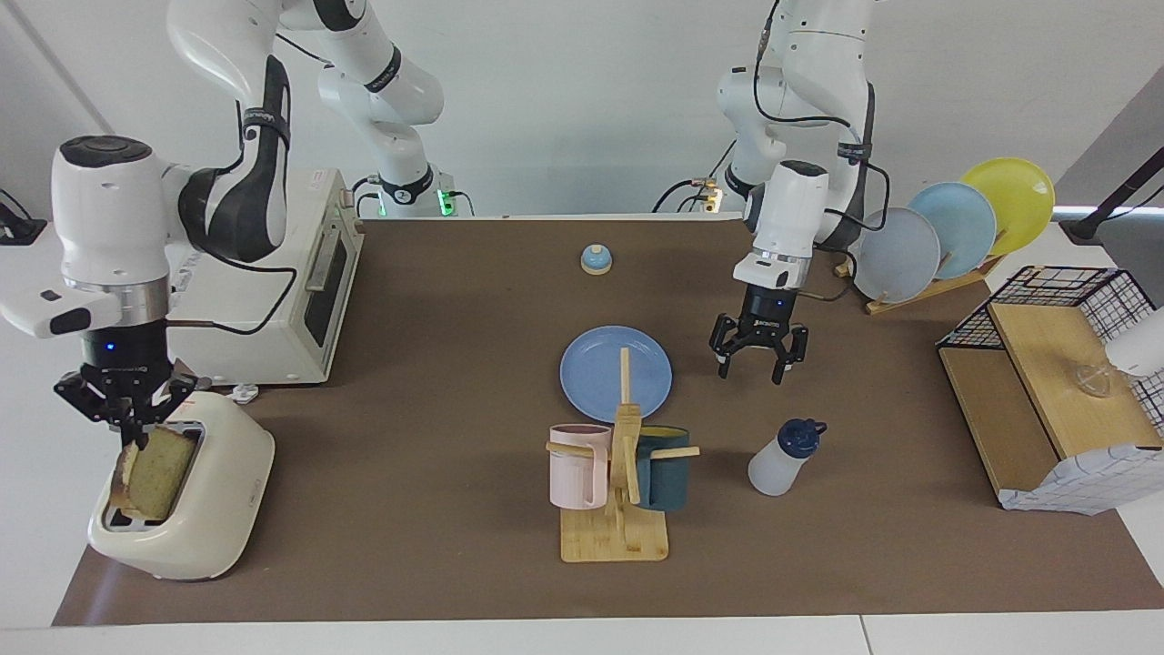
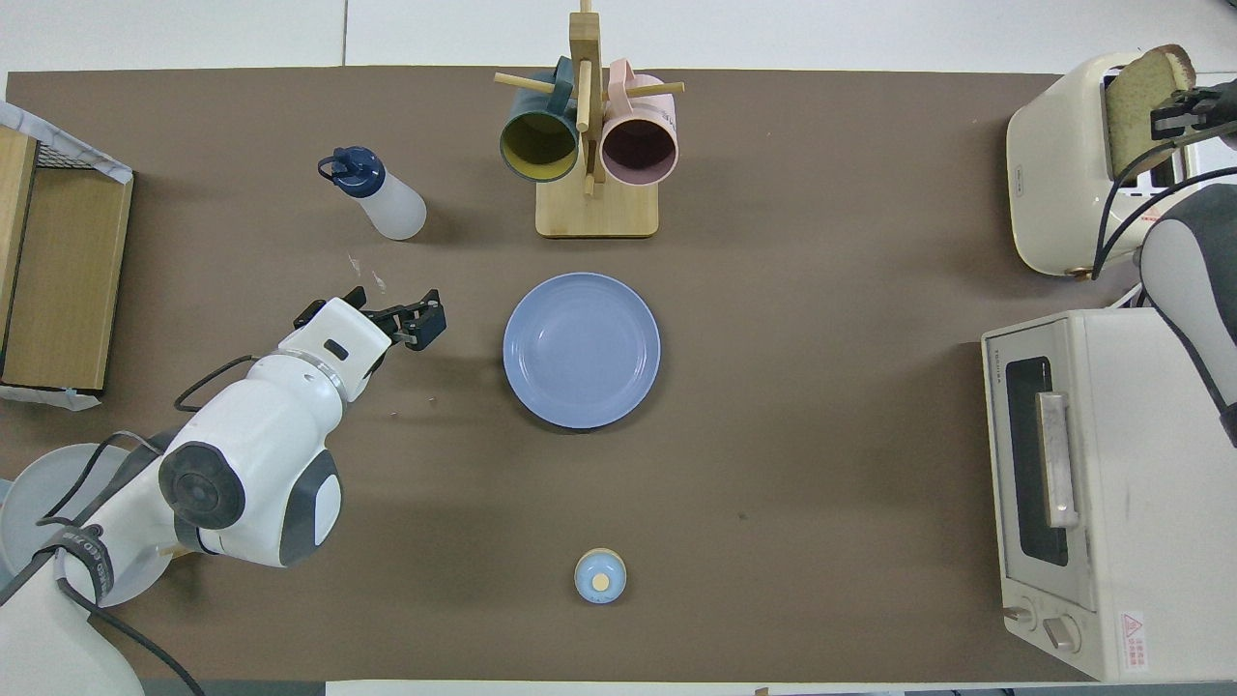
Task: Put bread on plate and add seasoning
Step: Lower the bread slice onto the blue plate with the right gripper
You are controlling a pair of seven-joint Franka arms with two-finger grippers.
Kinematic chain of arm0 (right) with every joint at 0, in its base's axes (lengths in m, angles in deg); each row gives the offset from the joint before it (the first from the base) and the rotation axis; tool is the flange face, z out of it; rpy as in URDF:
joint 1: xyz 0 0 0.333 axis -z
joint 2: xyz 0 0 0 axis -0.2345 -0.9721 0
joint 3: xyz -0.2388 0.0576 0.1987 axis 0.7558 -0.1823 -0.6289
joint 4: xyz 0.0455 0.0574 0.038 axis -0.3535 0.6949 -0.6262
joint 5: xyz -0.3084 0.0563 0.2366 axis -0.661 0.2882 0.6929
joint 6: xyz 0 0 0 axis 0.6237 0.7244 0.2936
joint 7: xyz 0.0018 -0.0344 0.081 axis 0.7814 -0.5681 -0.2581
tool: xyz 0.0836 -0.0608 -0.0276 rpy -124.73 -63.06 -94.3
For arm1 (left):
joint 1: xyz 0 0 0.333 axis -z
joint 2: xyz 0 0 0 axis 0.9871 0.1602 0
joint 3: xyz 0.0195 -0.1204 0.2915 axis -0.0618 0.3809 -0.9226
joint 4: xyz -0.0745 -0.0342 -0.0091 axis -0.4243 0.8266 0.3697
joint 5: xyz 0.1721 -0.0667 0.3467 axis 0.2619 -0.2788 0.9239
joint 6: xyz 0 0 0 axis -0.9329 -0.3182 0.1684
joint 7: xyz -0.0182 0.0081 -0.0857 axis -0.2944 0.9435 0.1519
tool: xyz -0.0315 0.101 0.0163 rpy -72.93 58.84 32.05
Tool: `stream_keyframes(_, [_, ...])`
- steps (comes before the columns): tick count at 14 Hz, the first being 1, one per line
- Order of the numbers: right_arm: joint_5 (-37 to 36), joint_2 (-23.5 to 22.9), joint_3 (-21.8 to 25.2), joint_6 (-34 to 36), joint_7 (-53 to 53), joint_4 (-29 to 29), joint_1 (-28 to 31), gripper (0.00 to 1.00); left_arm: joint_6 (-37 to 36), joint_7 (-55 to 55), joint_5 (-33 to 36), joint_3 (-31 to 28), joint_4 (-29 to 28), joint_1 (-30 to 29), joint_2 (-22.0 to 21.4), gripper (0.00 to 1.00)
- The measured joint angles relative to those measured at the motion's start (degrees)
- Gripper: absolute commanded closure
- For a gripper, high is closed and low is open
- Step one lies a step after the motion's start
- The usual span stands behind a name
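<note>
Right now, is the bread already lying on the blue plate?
No, the blue plate is bare; the bread stands in the toaster, gripped by the right hand.

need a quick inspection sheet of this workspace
surface: brown mat, no spills seen
job's things: bread standing in toaster; blue plate bare; seasoning bottle upright beside mug rack
clutter: bell, toaster oven, plate rack, wire basket
grippers: right gripper shut on the bread's top; left gripper open, over the mat beside the plate
cables: cables along the arms
surroundings: white wall

Opposed high cameras, shared tabletop (image 1: 436,546)
</note>
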Motion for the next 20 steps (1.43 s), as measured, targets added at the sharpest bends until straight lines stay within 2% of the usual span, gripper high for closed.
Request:
stream_keyframes(3, [-0.12,1.83,-0.57,16.17,-0.01,-8.0,-4.97,1.0,0.69,0.06,0.07,-0.3,1.04,0.02,2.12,0.0])
stream_keyframes(6, [0.07,6.61,-1.27,29.21,0.53,-9.38,-12.8,1.0,1.07,0.25,3.3,-2.56,2.97,0.02,4.67,0.0])
stream_keyframes(8, [0.91,8.43,-1.8,33.92,4.41,-9.29,-18.85,1.0,1.15,0.3,4.48,-3.65,4.16,0.02,5.93,0.0])
stream_keyframes(10, [4.95,8.55,-2.4,34.31,10.79,-8.79,-23.65,1.0,1.27,0.35,4.52,-5.3,5.5,1.87,7.54,0.0])
stream_keyframes(11, [6.81,8.54,-2.56,34.3,14.96,-8.48,-25.97,1.0,1.57,0.36,4.54,-8.61,6.17,4.97,8.56,0.0])
stream_keyframes(14, [9.63,8.51,-2.88,32.89,28.5,-7.35,-32.27,1.0,3.77,0.37,4.56,-23.23,7.41,18.51,11.39,0.0])
stream_keyframes(16, [12.01,8.24,-2.97,29.27,35.28,-5.67,-35.55,1.0,4.47,0.36,4.54,-29.05,8.1,24.14,12.52,0.0])
stream_keyframes(20, [12.46,6.18,-3.06,18.58,48.62,-1.41,-42.8,1.0,6.9,0.33,2.71,-30.42,9.06,26.04,14.09,0.0])
